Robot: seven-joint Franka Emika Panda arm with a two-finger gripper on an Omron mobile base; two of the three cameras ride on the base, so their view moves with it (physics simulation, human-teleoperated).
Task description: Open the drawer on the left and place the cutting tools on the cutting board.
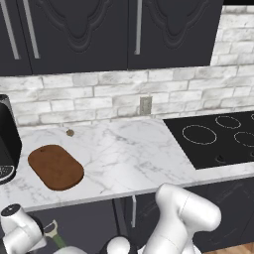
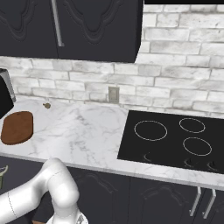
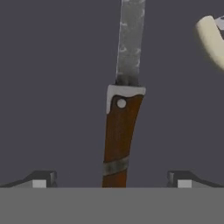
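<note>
The drawer (image 3: 52,87) holds a knife (image 3: 119,131) on its grey floor, with the cream peeler (image 3: 212,41) head to its right. The tool (image 3: 112,179) hangs with its jaws fully apart, one tip at each side of the brown knife handle, gripping nothing. On the bench (image 1: 129,158), the cutting board (image 1: 55,166) lies bare beside a black appliance (image 1: 7,139); a cooktop (image 1: 218,139) sits well right.
</note>
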